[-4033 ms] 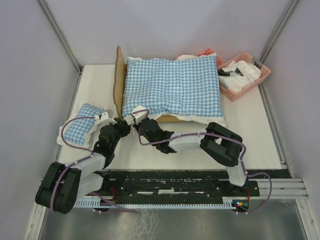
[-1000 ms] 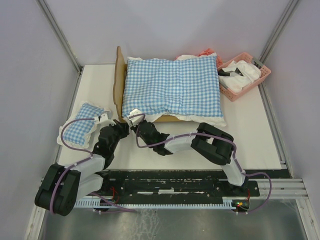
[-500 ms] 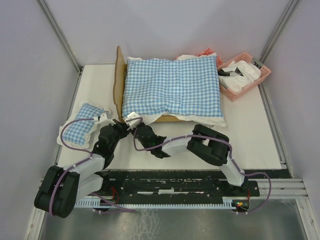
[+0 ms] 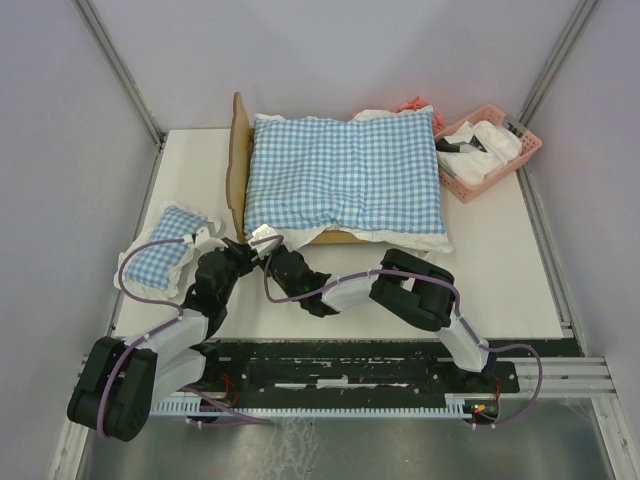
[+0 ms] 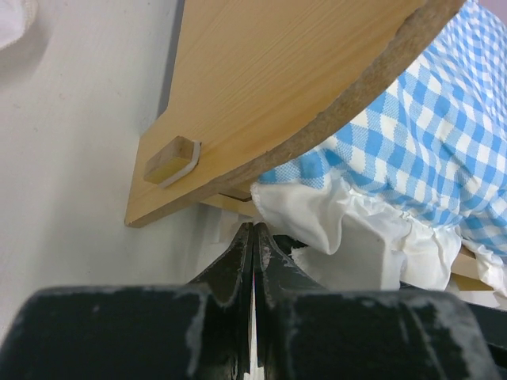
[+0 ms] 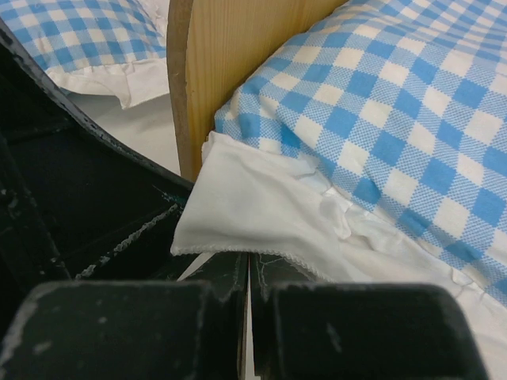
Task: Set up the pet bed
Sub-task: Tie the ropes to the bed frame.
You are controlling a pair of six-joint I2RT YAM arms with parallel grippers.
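Observation:
The pet bed's light-wood headboard (image 4: 237, 160) stands on edge at the left, with the blue-and-white checked cushion (image 4: 345, 175) lying over the frame. My left gripper (image 4: 238, 252) and right gripper (image 4: 266, 250) meet at the bed's near-left corner. In the left wrist view the left gripper (image 5: 253, 229) is shut and empty just under the headboard (image 5: 277, 95), beside the cushion's white frill (image 5: 333, 226). In the right wrist view the right gripper (image 6: 249, 257) is shut with the frill (image 6: 253, 210) draped over its tips. The headboard edge (image 6: 190, 79) rises behind.
A small checked pillow (image 4: 160, 255) lies on the white table (image 4: 500, 270) left of the bed, close to the left arm. A pink basket (image 4: 490, 150) with white items stands at the back right. Grey walls enclose the table.
My right gripper has shifted slightly left at the bed's near-left corner, close beside the left gripper. The left arm, bed and cushion have hardly moved.

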